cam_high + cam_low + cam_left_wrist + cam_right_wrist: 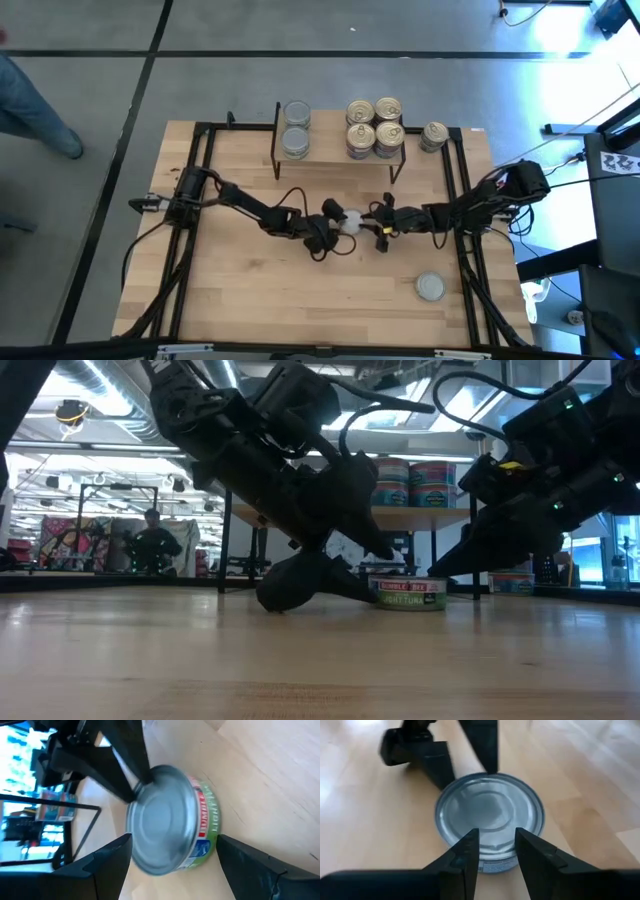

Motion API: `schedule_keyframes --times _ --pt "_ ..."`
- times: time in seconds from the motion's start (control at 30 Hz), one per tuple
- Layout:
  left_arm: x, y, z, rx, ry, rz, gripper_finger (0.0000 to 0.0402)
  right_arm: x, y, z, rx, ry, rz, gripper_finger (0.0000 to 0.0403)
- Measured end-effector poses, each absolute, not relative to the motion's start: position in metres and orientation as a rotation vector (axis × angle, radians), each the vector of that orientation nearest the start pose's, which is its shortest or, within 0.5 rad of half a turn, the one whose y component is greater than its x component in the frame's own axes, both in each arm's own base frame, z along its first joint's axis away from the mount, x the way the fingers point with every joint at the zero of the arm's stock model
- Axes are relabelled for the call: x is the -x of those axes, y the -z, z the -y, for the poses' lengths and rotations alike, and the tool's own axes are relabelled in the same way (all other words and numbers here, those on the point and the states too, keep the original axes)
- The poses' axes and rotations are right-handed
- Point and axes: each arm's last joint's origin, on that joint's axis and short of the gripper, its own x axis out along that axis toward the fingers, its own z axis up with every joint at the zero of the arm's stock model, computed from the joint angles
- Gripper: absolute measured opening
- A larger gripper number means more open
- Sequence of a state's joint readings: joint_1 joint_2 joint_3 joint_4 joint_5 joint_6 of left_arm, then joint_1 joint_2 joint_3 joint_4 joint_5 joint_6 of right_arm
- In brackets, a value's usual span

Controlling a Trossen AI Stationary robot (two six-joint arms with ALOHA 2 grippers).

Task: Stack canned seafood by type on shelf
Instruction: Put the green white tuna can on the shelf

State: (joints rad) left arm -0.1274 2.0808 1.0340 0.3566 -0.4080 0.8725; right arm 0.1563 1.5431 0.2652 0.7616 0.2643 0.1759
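Tins sit in two groups on your small light-wood shelf with thin black legs [335, 152], seen from above at 12 o'clock on the table. Two round tins with plain silver-grey lids [296, 128] are at its 9 o'clock end, and four round tins with gold pull-ring lids [375, 127] are at its 3 o'clock end. One more gold-lidded tin [434, 136] stands on the table just beside the shelf. A lone silver-lidded tin [430, 287] sits at 5 o'clock. Your left gripper [335, 222] and right gripper [375, 226] meet at the middle, with a short silver tin with a green and red label [350, 222] between them.

From table height, you see that tin [411, 593] flat on the wood, below both dark arms.

Your left wrist view shows the left gripper [172, 857] open wide, one finger on each side of the tin [167, 820].

Your right wrist view shows the right gripper [496, 851] fingers close together, apart by a small gap, at the near rim of the tin [490, 815]. You cannot tell if they touch it.
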Motion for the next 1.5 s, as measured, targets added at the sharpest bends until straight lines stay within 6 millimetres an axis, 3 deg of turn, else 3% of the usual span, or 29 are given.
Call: schedule_keyframes --times 0.23,1.0,1.5 --pt "-0.394 -0.096 0.052 -1.091 -0.081 -0.751 0.0288 -0.22 -0.115 -0.028 -0.077 0.13 -0.467 0.0127" --pt "-0.394 -0.096 0.054 -1.088 -0.08 -0.746 0.0288 -0.216 -0.1 -0.024 -0.007 0.256 -0.578 0.0127" --pt "-0.399 -0.096 0.035 -1.081 0.037 -0.714 0.0288 -0.215 -0.099 -0.023 0.001 0.278 -0.59 0.0127"
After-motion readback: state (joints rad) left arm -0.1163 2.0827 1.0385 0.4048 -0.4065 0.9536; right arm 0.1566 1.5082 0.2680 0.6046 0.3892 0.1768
